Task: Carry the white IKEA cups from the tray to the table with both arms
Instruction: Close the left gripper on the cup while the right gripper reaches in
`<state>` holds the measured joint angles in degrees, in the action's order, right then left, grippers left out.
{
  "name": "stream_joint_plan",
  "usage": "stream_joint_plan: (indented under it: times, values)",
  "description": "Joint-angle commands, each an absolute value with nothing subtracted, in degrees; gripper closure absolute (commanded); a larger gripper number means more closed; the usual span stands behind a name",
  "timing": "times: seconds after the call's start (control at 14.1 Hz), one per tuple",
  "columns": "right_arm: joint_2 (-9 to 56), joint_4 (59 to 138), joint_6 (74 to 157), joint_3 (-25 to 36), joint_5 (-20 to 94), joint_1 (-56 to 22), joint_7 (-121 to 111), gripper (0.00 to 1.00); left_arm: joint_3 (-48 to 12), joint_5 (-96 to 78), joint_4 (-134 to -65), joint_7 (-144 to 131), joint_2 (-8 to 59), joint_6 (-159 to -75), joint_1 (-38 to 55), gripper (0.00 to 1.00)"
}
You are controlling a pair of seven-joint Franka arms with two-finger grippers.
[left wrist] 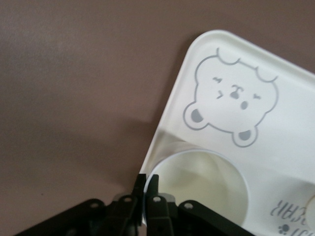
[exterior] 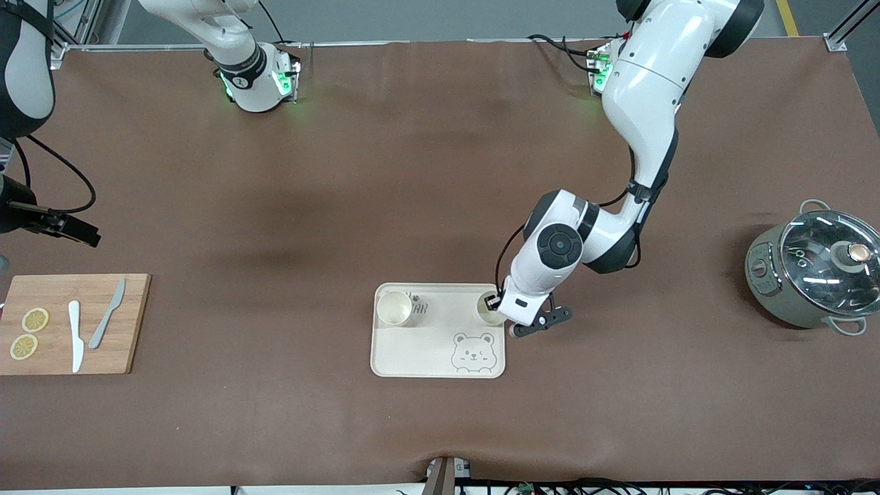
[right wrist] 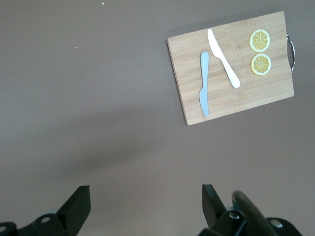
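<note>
Both arms are glossy white with black joint bands: the left arm (exterior: 643, 117) carries a black cable along its forearm, and the right arm (exterior: 234, 48) shows green-lit base lights. Grippers are black.

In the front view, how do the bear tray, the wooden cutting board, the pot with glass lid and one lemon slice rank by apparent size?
Largest to smallest:
1. cutting board
2. bear tray, close to the board
3. pot, roughly like the tray, unsure
4. lemon slice

Brown table (exterior: 412, 172) (matte covering), grey floor (exterior: 426, 17), metal frame rail (exterior: 849, 24)
</note>
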<state>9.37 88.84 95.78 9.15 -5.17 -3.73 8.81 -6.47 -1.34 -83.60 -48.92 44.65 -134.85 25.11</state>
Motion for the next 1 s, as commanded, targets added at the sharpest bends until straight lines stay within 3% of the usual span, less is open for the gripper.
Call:
stream_joint_plan:
  times: [0.0, 0.43, 0.64, 0.92]
  values:
    - [10.72, 86.75, 95.36, 8.79, -6.59, -3.78, 9.4, 0.0, -6.24, -1.49, -82.71, -48.78, 45.35, -134.65, 25.14, 1.0]
    - [12.74, 85.87, 98.35, 8.61, -8.17, -9.66, 9.49, 0.0, -6.24, -1.23, -82.53, -48.69, 44.13, -134.56, 25.22, 1.0]
    - [17.13, 85.87, 100.19, 8.61, -7.56, -9.23, 9.05, 0.0, -6.24, -1.23, -82.53, -48.69, 42.89, -134.47, 24.96, 1.0]
    - [19.33, 86.13, 102.56, 8.53, 1.81, -10.81, 13.16, 0.0, -6.33, -0.18, -82.62, -47.99, 40.79, -134.03, 23.65, 1.0]
